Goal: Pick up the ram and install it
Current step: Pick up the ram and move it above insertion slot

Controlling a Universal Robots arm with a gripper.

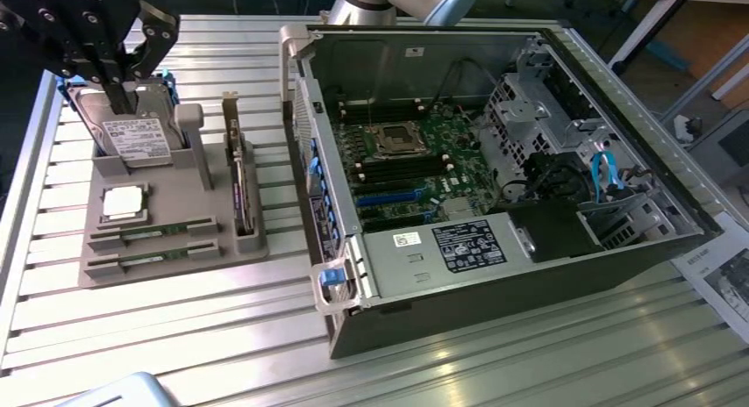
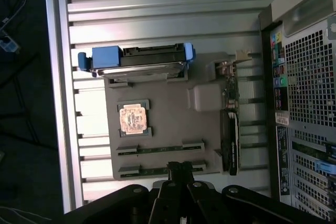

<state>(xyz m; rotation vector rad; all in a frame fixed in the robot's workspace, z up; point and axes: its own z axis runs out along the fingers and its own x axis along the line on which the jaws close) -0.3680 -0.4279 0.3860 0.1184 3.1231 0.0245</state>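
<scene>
Gripper (image 2: 180,167) fingers are pinched shut on nothing, hanging over the tray (image 1: 196,174), so you're basically at the start. Both ram sticks (image 1: 153,233) sit in their tray slots, just beside the CPU (image 1: 123,203), with the hard drive (image 1: 139,139) beyond that. Nothing's picked up yet, and the memory slots (image 1: 404,168) inside the case (image 1: 492,306) look empty to me.

You have two ram sticks (image 1: 153,232) in one gray holder (image 1: 175,272). You also get one hard drive (image 1: 139,140), one CPU chip (image 1: 124,203), one expansion card (image 1: 241,189) and one computer case (image 1: 492,306).
</scene>
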